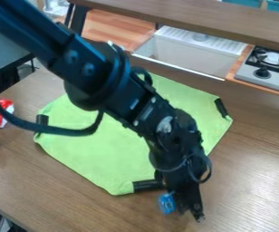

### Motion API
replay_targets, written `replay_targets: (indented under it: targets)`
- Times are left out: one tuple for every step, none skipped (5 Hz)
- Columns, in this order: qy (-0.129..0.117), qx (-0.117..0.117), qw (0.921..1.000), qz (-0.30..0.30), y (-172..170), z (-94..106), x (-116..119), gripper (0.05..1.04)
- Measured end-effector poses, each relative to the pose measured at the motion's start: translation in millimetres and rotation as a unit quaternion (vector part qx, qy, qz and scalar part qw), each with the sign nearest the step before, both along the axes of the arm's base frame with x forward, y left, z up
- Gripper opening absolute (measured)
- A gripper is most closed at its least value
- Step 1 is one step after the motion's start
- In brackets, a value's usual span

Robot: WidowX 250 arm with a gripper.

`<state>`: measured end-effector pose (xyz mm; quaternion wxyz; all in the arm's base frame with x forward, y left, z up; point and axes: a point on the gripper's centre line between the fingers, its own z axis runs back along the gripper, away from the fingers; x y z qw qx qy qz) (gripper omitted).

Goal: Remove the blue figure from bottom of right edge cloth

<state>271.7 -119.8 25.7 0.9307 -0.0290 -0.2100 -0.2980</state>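
The gripper (189,212) is low over the brown table (251,181), near the lower edge of the green cloth (99,156). The blue figure (167,204) is just beside the gripper, outside the cloth. I cannot tell if the gripper is wide or narrow, or if it holds the figure.

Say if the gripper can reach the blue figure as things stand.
Likely yes: the gripper is right at the blue figure, just off the green cloth, and nothing visible blocks the way.
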Motion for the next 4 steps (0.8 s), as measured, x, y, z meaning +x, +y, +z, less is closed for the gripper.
replay_targets:
  targets:
    - [0.004,-0.001,1.0,0.001,6.5,-7.9,2.4,0.577]
    - [0.008,-0.005,0.9999,0.009,11.2,-11.5,4.8,0.863]
    - [0.013,-0.006,0.9999,0.01,13.2,-12.0,4.2,1.008]
    - [0.03,-0.029,0.999,0.017,16.4,-6.6,3.5,1.003]
